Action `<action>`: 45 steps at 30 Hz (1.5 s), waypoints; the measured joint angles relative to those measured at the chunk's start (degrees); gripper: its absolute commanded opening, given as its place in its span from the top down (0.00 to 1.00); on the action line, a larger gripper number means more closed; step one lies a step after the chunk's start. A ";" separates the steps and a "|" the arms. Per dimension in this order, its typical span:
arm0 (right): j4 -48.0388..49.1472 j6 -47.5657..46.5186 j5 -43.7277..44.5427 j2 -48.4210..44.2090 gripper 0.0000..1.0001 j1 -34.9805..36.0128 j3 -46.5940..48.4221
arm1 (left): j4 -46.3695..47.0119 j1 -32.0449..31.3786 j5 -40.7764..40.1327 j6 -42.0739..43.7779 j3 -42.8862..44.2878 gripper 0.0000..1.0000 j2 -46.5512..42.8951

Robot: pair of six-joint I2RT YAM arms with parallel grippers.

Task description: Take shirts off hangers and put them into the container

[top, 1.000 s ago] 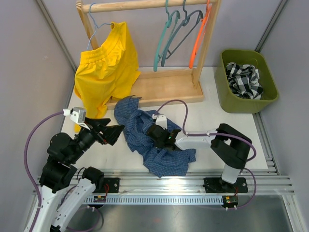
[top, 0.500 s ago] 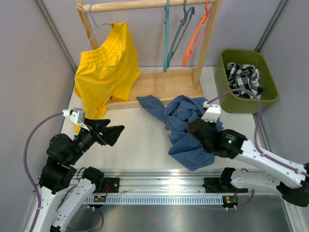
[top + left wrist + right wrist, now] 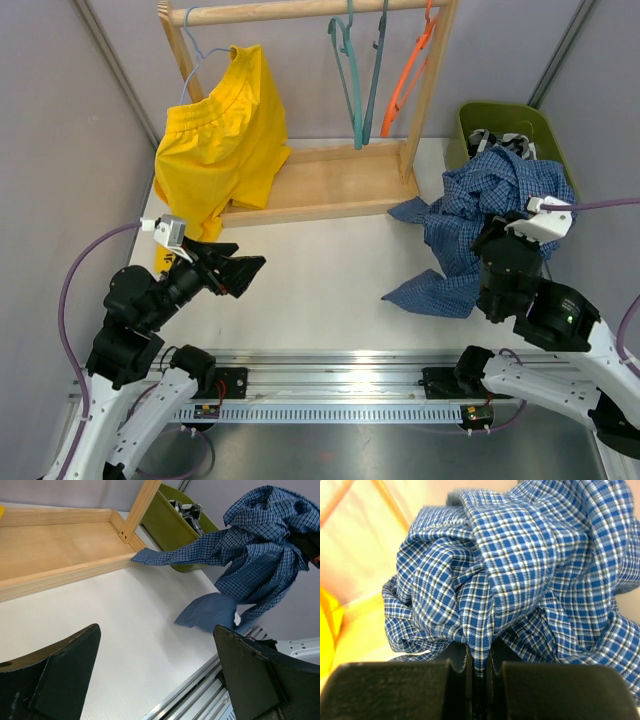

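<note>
Right gripper (image 3: 479, 666) clamped on bunched blue shirt (image 3: 468, 215), lifted beside bin (image 3: 565, 150), hem hanging down to surface (image 3: 320, 270). Plaid shirt (image 3: 186, 511) in bin. Left gripper (image 3: 243, 266) wide open, empty.

My right fingers (image 3: 395, 690) are showing black; the checked shirt (image 3: 520, 555) is reading blue with fine white check. I'm seeing the container (image 3: 500, 108) olive green, plaid shirt (image 3: 187, 511) black-and-white, teal hanger (image 3: 348, 90), grey hanger (image 3: 376, 70), orange hanger (image 3: 408, 75), garment (image 3: 215, 150) bright yellow
</note>
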 measured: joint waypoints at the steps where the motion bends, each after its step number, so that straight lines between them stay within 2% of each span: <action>1: 6.88 -6.10 0.07 -0.70 1.00 -1.01 -1.57 | 0.09 0.00 0.28 -0.13 0.00 0.01 0.17; 4: 22.56 -19.76 -0.87 -1.44 1.00 -6.69 -4.13 | 0.31 0.00 1.05 -0.31 0.00 0.01 0.44; 8: 31.52 -28.22 -4.28 4.42 1.00 -15.34 1.36 | 1.05 0.00 2.01 -0.39 0.00 0.01 0.55; 11: 32.37 -29.35 -10.56 13.16 1.00 -23.04 10.45 | 1.42 0.00 2.36 -0.46 0.13 0.01 0.72; 14: 31.21 -27.19 -20.17 22.77 1.00 -34.18 20.35 | 1.38 0.00 2.45 -0.44 0.26 0.01 0.63; 18: 27.87 -24.61 -30.45 35.15 1.00 -45.57 31.76 | 1.18 0.00 2.45 -0.20 1.05 0.01 0.52; 22: 23.71 -23.34 -37.51 45.92 1.00 -52.76 43.52 | 1.20 0.00 2.49 0.00 1.73 0.01 0.20; 25: 20.50 -22.80 -41.59 56.26 1.00 -57.51 58.75 | 1.16 0.00 2.69 0.02 1.77 0.01 0.22; 28: 18.73 -23.23 -44.76 68.19 1.00 -60.96 80.11 | 1.14 0.00 2.78 0.20 1.79 0.01 0.35; 33: 27.21 -23.47 -48.30 68.30 1.00 -63.65 82.79 | 0.11 0.00 2.93 0.20 2.89 0.01 1.14; 39: 48.57 -26.01 -51.74 64.67 1.00 -63.49 79.25 | -0.42 0.00 2.99 0.20 3.41 0.01 1.36; 45: 64.37 -26.64 -51.60 65.31 1.00 -64.70 79.97 | -0.35 0.00 3.37 -0.37 3.39 0.01 1.33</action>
